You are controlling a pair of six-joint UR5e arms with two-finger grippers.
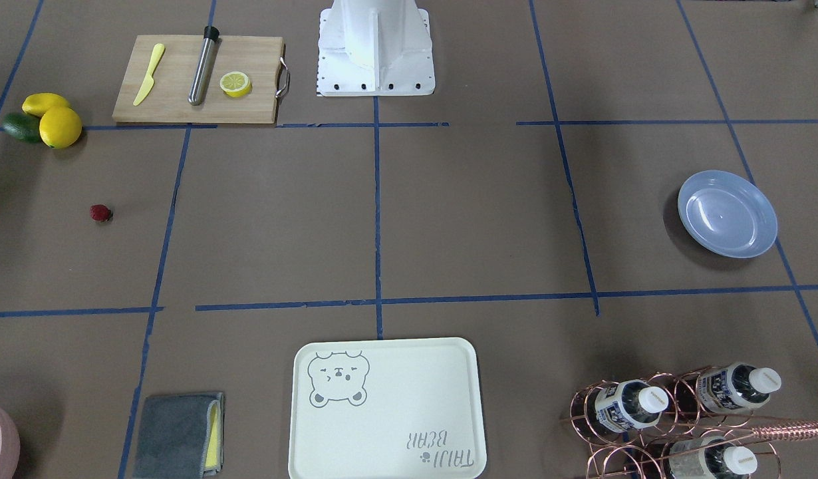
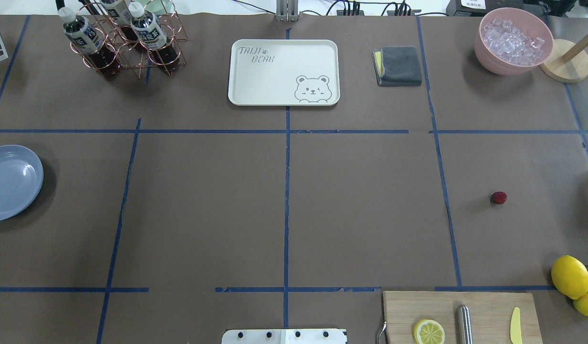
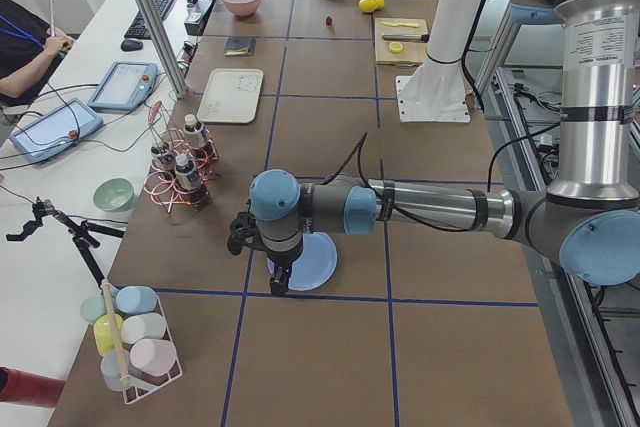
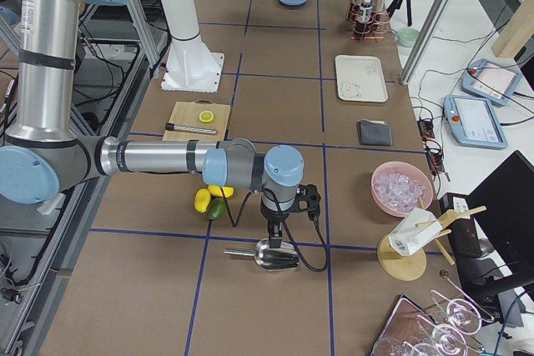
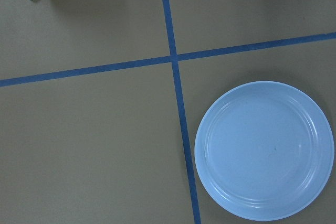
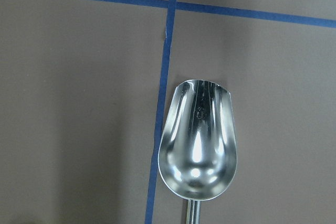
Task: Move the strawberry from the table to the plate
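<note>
The strawberry (image 1: pixel 101 213) (image 2: pixel 498 198) is a tiny dark red berry lying alone on the brown table (image 1: pixel 475 213), on the robot's right side. The empty light blue plate (image 1: pixel 727 213) (image 2: pixel 9 181) (image 5: pixel 265 150) rests far off on the robot's left side. My left gripper (image 3: pixel 278 287) hangs above the plate's (image 3: pixel 318 259) edge and shows only in the exterior left view, so I cannot tell its state. My right gripper (image 4: pixel 274 239) hovers over a metal scoop (image 4: pixel 277 254) (image 6: pixel 198 142), well away from the strawberry. Its state I also cannot tell.
A cutting board (image 2: pixel 461 315) holds a lemon half (image 2: pixel 429 331), a yellow knife and a metal rod. Lemons (image 2: pixel 570 276) lie beside it. A bear tray (image 2: pixel 283 71), bottle rack (image 2: pixel 122 40), grey cloth (image 2: pixel 398 65) and bowl of ice (image 2: pixel 513 40) line the far edge.
</note>
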